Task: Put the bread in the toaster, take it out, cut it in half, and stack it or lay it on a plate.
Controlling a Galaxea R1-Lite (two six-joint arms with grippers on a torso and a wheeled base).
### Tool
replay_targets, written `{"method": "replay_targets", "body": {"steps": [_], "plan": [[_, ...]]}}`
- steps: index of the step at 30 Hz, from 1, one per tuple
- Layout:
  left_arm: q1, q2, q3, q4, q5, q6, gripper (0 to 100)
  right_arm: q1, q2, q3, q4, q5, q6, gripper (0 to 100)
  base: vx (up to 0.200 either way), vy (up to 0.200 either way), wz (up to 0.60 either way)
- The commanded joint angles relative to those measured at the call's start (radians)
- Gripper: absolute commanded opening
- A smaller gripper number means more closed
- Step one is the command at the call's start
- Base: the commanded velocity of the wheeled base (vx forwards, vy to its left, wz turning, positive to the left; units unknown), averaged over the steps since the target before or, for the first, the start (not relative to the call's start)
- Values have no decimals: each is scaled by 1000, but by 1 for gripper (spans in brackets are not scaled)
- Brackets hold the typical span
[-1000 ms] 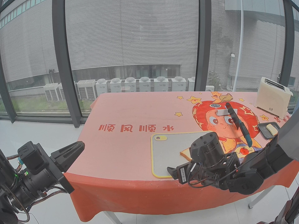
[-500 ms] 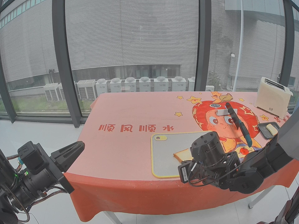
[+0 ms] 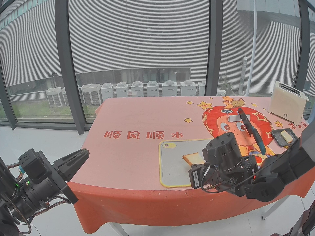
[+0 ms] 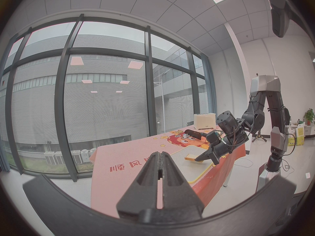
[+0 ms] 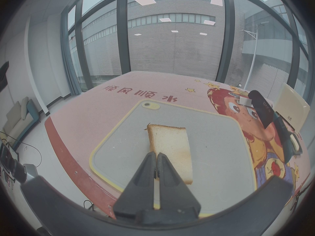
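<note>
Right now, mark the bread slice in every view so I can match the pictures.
Head view: bread lying on the cutting board.
Left wrist view: bread far off on the cutting board, nearer than the toaster.
Right wrist view: bread on the cutting board, at the right pincer.
Shared landmark: the yellow-rimmed cutting board.

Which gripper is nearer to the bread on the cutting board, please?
Right. The right gripper is at the bread's near edge; the left gripper hangs beyond the table's left corner.
</note>
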Motion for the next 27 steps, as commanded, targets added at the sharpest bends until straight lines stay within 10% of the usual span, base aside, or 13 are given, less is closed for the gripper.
{"method": "replay_targets", "body": {"steps": [1,27], "plan": [[-3,2,0,-1,-3,-1,0,-6,-56,4,-1,0,-6,0,0,0,0],[-1,8,34,5,-1,72,0,-24,-256,146,-21,23,43,0,0,0,0]]}}
